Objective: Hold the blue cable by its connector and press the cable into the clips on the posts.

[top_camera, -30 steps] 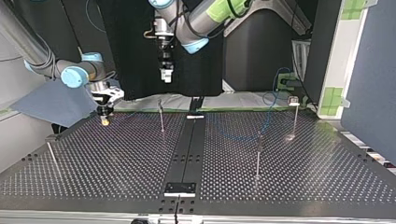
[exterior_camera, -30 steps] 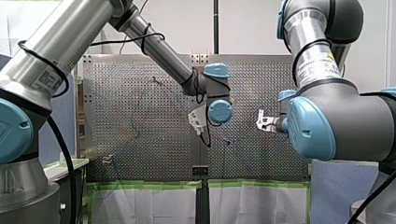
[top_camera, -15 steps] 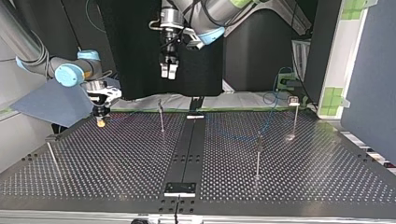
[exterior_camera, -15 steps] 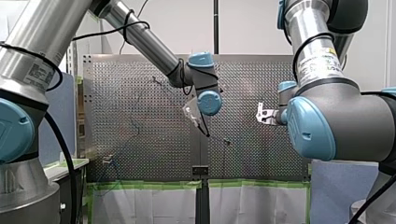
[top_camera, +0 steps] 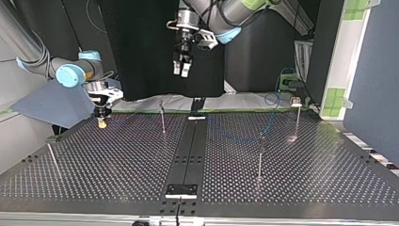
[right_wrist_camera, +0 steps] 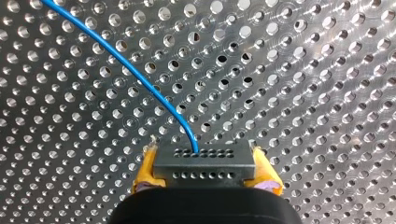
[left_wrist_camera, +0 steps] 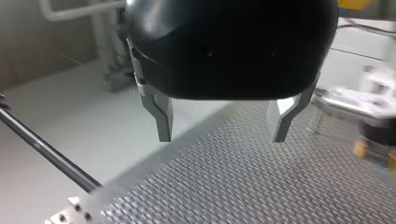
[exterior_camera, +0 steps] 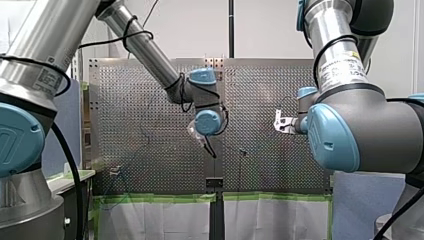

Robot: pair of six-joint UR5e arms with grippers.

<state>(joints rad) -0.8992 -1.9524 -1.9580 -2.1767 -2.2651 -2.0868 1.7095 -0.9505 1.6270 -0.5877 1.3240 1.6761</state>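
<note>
In the top view, the perforated metal table (top_camera: 291,188) carries four thin upright metal posts. The nearest are a post (top_camera: 51,157) at the left edge and a post (top_camera: 259,157) right of the middle. Farther back are a post (top_camera: 162,117) left of the middle and a post (top_camera: 296,115) at the far right.

At the table's far left corner my right gripper (top_camera: 101,123) hangs low over the surface. Its wrist view shows the yellow pads (right_wrist_camera: 145,172) clamped on the two ends of a dark rectangular connector (right_wrist_camera: 204,163) with rows of small holes. The thin blue cable (right_wrist_camera: 140,79) leaves the connector's far face and curves away over the table's holes.

Higher up, well above the table and to the right of my right gripper, my left gripper (top_camera: 182,68) points down. Its wrist view shows the two metal fingers (left_wrist_camera: 162,119) spread wide with nothing between them.
</note>
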